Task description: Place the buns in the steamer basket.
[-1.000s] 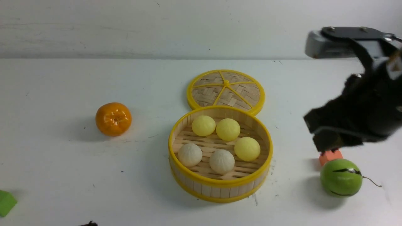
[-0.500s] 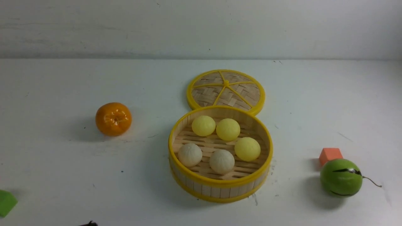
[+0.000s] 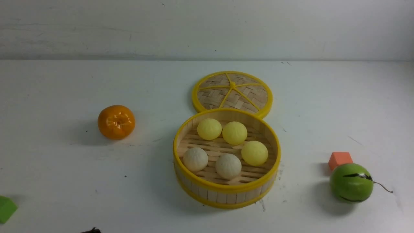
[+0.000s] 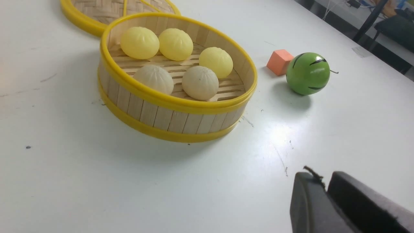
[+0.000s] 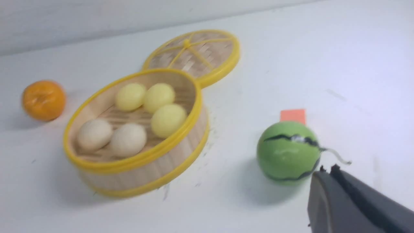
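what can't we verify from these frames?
- Left gripper: cut off by the left wrist view's edge; pads look closed, tips barely visible.
- Right gripper: cut off by the right wrist view's edge, blurred.
- Both arms: absent from the front view but for the left gripper's tip.
- Green block: cropped at the front view's edge.
- Steamer basket: near wall hides part of its floor.

The front view looks forward and down across the white table (image 3: 64,181) toward the back wall, with the steamer basket (image 3: 226,194) at frame centre. Both wrist views sit low and close, angled across the tabletop. All three share the basket, the woven lid (image 3: 233,92) and the green melon ball (image 3: 351,183).
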Motion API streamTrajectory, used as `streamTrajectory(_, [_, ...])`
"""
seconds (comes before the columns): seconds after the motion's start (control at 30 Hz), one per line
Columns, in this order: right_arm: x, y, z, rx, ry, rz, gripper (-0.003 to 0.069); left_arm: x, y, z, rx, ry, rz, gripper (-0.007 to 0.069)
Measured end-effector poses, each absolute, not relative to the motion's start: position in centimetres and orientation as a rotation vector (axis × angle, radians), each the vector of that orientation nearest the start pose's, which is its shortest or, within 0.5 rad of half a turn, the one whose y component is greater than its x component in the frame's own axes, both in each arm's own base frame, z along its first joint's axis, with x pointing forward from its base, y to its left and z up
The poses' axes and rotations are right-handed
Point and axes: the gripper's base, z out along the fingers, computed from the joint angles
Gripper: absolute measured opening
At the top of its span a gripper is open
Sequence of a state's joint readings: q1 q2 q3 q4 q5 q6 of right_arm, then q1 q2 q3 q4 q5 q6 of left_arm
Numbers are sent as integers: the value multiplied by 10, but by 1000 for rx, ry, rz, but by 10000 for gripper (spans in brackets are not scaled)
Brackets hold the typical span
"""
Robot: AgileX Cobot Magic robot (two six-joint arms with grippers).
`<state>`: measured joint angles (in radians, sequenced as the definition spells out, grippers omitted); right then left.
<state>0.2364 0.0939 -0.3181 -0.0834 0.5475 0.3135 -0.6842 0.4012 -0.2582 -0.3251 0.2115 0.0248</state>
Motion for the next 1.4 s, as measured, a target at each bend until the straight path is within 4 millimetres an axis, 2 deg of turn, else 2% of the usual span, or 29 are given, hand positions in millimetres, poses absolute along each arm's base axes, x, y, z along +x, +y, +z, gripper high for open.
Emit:
streamTrajectory(0.03, [44, 6, 262, 41, 1802, 287, -22, 69, -64, 254, 415, 1846, -742, 83])
streamTrajectory(0.17, [55, 3, 227, 37, 1708, 137, -22, 69, -64, 254, 416, 1847, -742, 83])
streamTrajectory(0.27, [55, 2, 194, 33, 1736, 101, -22, 69, -64, 254, 415, 1847, -742, 85])
streamTrajectory(0.37, [54, 2, 176, 39, 1819, 90, -22, 69, -64, 254, 416, 1847, -741, 90])
streamTrajectory(0.5, [53, 1, 173, 39, 1864, 75, -22, 69, -64, 254, 416, 1847, -741, 92])
streamTrajectory(1.17, [52, 1, 173, 39, 1873, 73, -15, 69, -64, 254, 416, 1847, -741, 110])
streamTrajectory(1.3, [52, 1, 173, 39, 1874, 73, -10, 70, -63, 249, 407, 1833, -735, 111])
streamTrajectory(1.4, [52, 1, 173, 39, 1874, 73, -10, 70, -58, 236, 366, 1765, -710, 112])
